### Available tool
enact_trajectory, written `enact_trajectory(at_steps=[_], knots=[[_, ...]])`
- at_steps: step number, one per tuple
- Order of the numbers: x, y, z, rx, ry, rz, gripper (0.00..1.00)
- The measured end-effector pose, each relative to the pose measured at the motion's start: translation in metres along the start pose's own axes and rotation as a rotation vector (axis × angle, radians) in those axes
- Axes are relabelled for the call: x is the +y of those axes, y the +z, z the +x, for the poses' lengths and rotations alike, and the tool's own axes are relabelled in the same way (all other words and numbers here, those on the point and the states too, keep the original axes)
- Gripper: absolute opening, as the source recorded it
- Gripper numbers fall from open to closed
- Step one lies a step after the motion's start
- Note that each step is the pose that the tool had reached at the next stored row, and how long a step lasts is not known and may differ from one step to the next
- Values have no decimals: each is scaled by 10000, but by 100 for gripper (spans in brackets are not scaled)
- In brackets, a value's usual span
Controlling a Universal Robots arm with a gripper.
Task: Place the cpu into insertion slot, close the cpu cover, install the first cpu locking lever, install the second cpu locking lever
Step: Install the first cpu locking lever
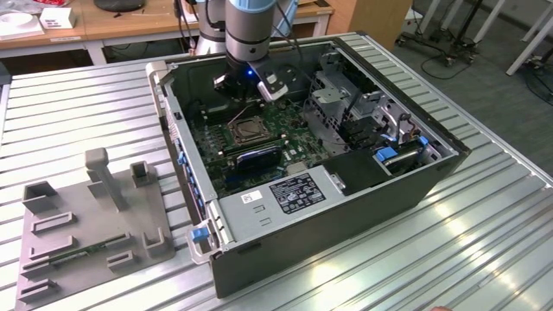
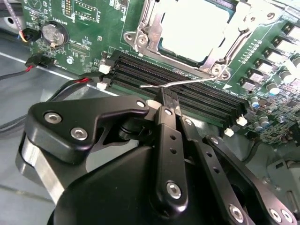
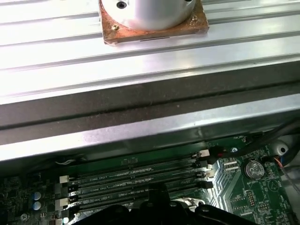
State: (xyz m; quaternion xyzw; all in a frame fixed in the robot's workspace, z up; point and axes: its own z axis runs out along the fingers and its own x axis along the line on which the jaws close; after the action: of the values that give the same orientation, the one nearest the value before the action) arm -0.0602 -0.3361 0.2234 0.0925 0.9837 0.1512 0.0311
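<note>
My claw [image 2: 168, 96] was narrow, its two thin fingers [image 2: 163, 99] pressed side by side with nothing clearly between them. In the second wrist view the tips sat right under a thin wire lever [image 2: 187, 83] that stuck out from the slot's corner over the long black memory slots [image 2: 197, 101]. I could not tell whether the tips touched it. The cpu [image 2: 192, 28] lay just beyond the lever, seated in the slot [image 1: 245, 131], its pale top glaring bright. The silvery cover [image 2: 149, 18] lay flat around it as a frame. In the exterior view I hung inside the open case [image 1: 346, 214], which lay on its side on the ribbed metal surface [image 1: 484, 246]. There the claw was just beyond the slot, above the green board [image 1: 289, 123]. A white label [image 1: 251, 197] and a darker one [image 1: 294, 192] were stuck on the grey box at the near end of the case, but I could not make out their print. White lettering ran along the memory slots in the first wrist view, too fine for me to read. A coin cell [image 2: 52, 33] sat on the board, well off from the cpu. A grey fixture [image 1: 95, 220] lay on the surface towards the exterior view's left, apart from the case.
</note>
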Motion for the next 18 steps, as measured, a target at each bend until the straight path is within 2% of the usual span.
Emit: enact_trajectory(at_steps=[2, 6, 8, 10, 16, 18], knots=[[0, -7, 13, -57, -18, -15, 11], [-17, -16, 106, -301, -93, -62, 11], [-24, -20, 141, -370, -116, -76, 11], [-30, -22, 158, -400, -125, -82, 11], [-86, -40, 151, -412, -120, -79, 11], [-88, -41, 148, -434, -53, -73, 11]])
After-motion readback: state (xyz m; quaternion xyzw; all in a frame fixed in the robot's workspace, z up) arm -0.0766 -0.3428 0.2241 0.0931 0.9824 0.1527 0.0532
